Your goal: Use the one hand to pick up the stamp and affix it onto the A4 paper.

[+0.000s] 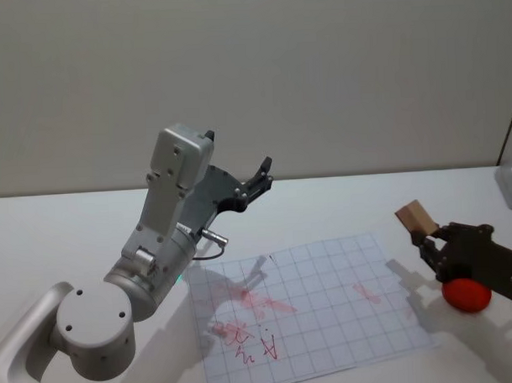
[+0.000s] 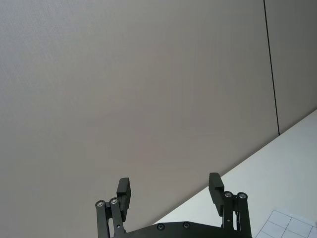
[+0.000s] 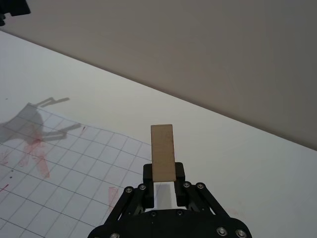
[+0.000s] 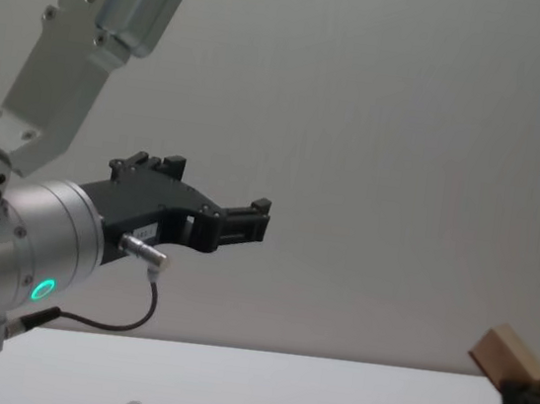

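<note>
The right gripper (image 1: 423, 238) pinches the stamp (image 1: 414, 217) between its short black fingers, holding the wooden block in the air just past the right edge of the A4 paper (image 1: 328, 323), clear of the sheet. The paper lies flat on the white table (image 1: 340, 201) and carries red marks (image 1: 252, 322). A red object (image 1: 466, 295) sits beside the paper under the right gripper. The left gripper (image 1: 257, 181) hangs raised above the paper's far left corner, fingers spread and empty.
</note>
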`<action>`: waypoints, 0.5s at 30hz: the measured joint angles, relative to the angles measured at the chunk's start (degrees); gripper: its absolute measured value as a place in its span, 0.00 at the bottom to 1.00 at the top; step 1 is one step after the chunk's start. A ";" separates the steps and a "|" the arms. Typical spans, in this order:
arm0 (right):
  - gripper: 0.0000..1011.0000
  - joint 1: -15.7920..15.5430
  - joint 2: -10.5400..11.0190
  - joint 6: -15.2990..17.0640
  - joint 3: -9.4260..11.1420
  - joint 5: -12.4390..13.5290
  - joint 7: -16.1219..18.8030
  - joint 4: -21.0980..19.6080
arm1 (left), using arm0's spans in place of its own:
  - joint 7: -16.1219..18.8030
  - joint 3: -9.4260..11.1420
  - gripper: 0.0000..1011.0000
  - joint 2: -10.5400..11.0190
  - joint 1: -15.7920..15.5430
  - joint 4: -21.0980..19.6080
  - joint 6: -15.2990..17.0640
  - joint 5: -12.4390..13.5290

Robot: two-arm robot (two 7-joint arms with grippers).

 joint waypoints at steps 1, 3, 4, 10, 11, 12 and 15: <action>0.21 -0.11 0.17 0.10 0.17 0.19 -0.34 -0.14 | 0.00 0.00 0.99 0.00 0.00 0.00 0.00 0.00; 0.21 -0.53 0.64 0.67 0.60 0.82 -1.40 -0.47 | 0.00 0.00 0.99 0.00 0.00 0.00 0.00 0.00; 0.21 -0.76 0.87 0.89 0.77 0.99 -1.68 -0.63 | 0.00 0.00 0.99 0.00 0.00 0.00 0.00 0.00; 0.21 -2.32 2.40 3.62 1.86 2.61 -3.73 -1.67 | 0.00 0.00 0.99 0.00 0.00 0.00 0.00 0.00; 0.21 -2.68 2.78 4.43 2.08 2.99 -4.02 -1.89 | 0.00 0.00 0.99 0.00 0.00 0.00 0.00 0.00; 0.21 -2.86 2.96 4.72 2.19 3.17 -4.10 -2.01 | 0.00 0.00 0.99 0.00 0.00 0.00 0.00 0.00; 0.21 -3.56 3.67 6.66 2.62 3.89 -4.47 -2.45 | 0.00 0.00 0.99 0.00 0.00 0.00 0.00 0.00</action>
